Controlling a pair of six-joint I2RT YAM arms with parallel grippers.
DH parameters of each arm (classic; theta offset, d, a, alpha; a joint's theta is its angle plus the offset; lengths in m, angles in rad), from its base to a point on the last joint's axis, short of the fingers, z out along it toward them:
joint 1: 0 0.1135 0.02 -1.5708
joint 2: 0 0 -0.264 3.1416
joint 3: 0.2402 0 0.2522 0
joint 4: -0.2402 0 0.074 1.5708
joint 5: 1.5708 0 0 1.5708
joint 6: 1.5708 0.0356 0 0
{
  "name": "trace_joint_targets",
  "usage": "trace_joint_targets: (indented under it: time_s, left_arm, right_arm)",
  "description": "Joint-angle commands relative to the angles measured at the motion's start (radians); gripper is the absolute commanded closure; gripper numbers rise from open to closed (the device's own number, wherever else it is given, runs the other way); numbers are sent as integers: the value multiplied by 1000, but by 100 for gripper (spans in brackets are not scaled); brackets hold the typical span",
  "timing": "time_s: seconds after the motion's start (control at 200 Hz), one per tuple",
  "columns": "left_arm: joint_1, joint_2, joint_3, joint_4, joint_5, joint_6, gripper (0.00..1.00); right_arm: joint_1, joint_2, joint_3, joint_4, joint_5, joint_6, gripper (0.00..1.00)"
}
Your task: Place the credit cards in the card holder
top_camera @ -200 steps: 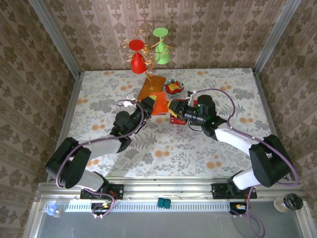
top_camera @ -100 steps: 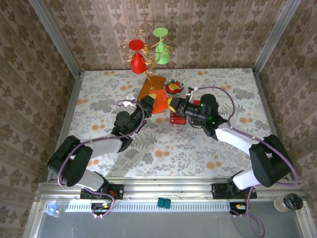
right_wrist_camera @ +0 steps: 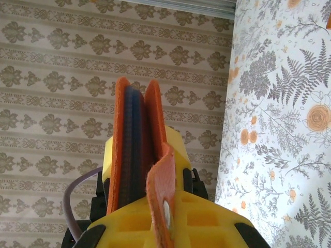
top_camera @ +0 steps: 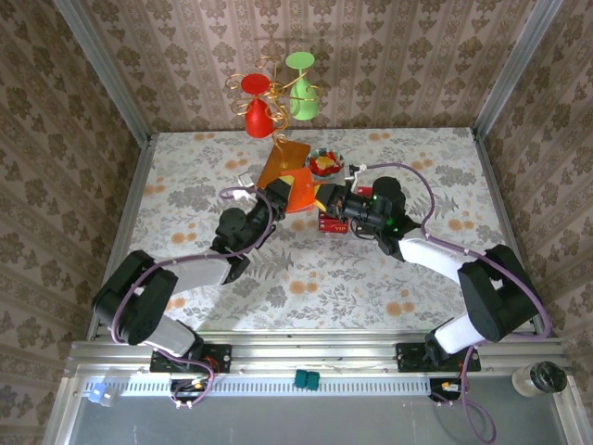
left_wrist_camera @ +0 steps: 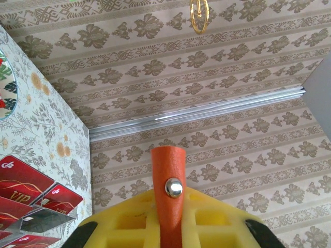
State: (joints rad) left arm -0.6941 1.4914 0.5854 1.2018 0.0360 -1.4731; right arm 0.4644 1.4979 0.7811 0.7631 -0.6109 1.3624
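The orange card holder (top_camera: 301, 188) hangs above the table between both grippers. My left gripper (top_camera: 282, 197) is shut on it: in the left wrist view its snap strap (left_wrist_camera: 168, 181) stands up between the yellow pads (left_wrist_camera: 217, 222). My right gripper (top_camera: 327, 200) meets it from the other side. In the right wrist view the card holder (right_wrist_camera: 133, 144) is edge-on, showing its blue inner layer, and the strap (right_wrist_camera: 163, 191) lies between my closed pads. The red credit cards (top_camera: 334, 223) lie fanned on the table under the right gripper, and several credit cards (left_wrist_camera: 23, 178) show at lower left.
An orange-brown wooden board (top_camera: 281, 160) lies just behind the card holder. A small bowl (top_camera: 326, 165) of red and yellow pieces sits beside it. A gold wire stand with a red and a green goblet (top_camera: 278, 93) rises at the back. Patterned walls close the sides.
My right gripper has risen slightly and closed on the card holder. The holder has tilted up a little between the two grippers.
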Motion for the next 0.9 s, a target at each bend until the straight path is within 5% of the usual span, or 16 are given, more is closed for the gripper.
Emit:
trace_joint_targets:
  time_s: [0.0, 0.165, 0.3, 0.57, 0.895]
  left_arm:
    - [-16, 7, 24, 45, 49, 0, 93]
    - [14, -21, -47, 30, 55, 25, 61]
    - [42, -57, -110, -4, 68, 50, 46]
    - [108, -136, -229, -124, 105, 119, 33]
    - [111, -346, -32, -787, 143, 447, 29]
  right_arm:
    - [23, 2, -13, 47, -64, -7, 100]
    - [19, -22, -39, 4, -55, -39, 100]
    - [16, -27, -59, -10, -52, -49, 100]
    - [16, -36, -115, -15, -51, -61, 100]
    - [15, -33, -196, 6, -53, -77, 100]
